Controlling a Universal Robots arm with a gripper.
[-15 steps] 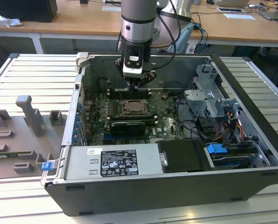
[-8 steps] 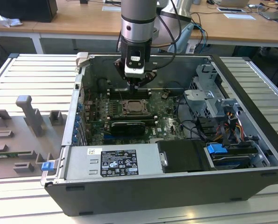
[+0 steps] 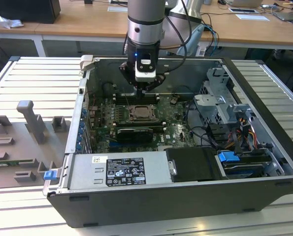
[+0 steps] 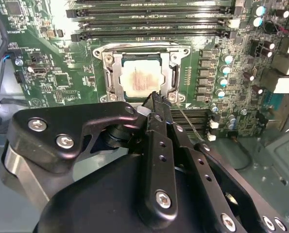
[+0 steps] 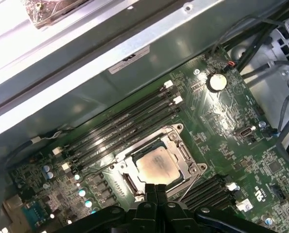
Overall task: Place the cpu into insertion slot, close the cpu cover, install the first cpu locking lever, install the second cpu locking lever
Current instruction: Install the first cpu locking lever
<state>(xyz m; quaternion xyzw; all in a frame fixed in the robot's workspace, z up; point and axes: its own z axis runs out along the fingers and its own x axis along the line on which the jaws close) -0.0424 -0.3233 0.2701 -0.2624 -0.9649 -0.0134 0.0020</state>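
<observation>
Standing vertical at upper centre of the exterior view: one arm (image 3: 145,24), wrist pointing straight down into one open computer case (image 3: 151,196). One green circuit board (image 3: 173,118). One gripper (image 4: 154,95), fingers pressed together, holding nothing, tips just beside the insertion slot (image 4: 139,48). One cpu cover (image 4: 114,73), silver, lying flat. One cpu (image 4: 140,76), pale square, seated in the slot, mid-frame in the exterior view.

My arm (image 3: 145,24) ends in a silver-grey cylinder banded in black, with a small blue light (image 3: 130,54) and a white block (image 3: 145,70) below it. Black cables (image 3: 187,27) loop beside it. The gripper (image 4: 154,97) is built from matte black linkage plates fastened with silver screws (image 4: 163,198).
</observation>
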